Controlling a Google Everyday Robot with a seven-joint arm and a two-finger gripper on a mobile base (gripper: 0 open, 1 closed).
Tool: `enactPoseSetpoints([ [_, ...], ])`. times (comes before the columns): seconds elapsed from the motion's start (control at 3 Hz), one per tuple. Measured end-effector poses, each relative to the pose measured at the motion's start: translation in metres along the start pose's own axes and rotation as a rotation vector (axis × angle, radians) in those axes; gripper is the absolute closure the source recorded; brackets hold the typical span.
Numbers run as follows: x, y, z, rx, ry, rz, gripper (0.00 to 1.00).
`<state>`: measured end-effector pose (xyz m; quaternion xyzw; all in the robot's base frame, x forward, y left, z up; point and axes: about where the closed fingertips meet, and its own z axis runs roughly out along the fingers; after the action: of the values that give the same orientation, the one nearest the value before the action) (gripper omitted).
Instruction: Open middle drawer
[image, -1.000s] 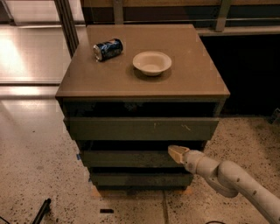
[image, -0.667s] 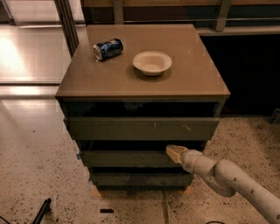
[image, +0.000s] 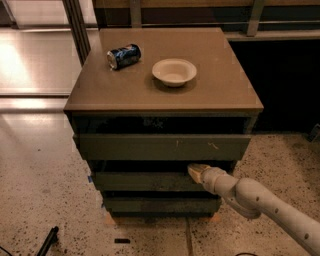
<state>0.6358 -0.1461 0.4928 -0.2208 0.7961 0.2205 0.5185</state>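
A dark olive-grey cabinet has three drawer fronts stacked under a brown top (image: 125, 95). The middle drawer (image: 140, 181) is the plain slab between the scratched top front (image: 160, 146) and the narrow bottom front (image: 160, 204). My gripper (image: 194, 170) reaches in from the lower right on a white arm (image: 260, 202). Its pale tip sits at the upper edge of the middle drawer, right of centre, in the dark gap below the top front.
A blue soda can (image: 123, 56) lies on its side and a white bowl (image: 174, 71) stands on the cabinet top. A black object (image: 47, 240) lies on the speckled floor at lower left. A metal post (image: 77, 25) stands behind the cabinet's left corner.
My gripper has crept slightly left along the top edge of the middle drawer. The drawers have not visibly moved.
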Motion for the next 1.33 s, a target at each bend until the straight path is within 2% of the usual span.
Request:
enactPoseSetpoints([
  [0.33, 0.018, -0.020, 0.001, 0.073, 0.043, 0.016, 1.00],
  [0.67, 0.020, -0.023, 0.001, 0.083, 0.046, 0.016, 1.00],
  [1.33, 0.025, -0.052, 0.011, 0.170, 0.068, 0.027, 1.00],
])
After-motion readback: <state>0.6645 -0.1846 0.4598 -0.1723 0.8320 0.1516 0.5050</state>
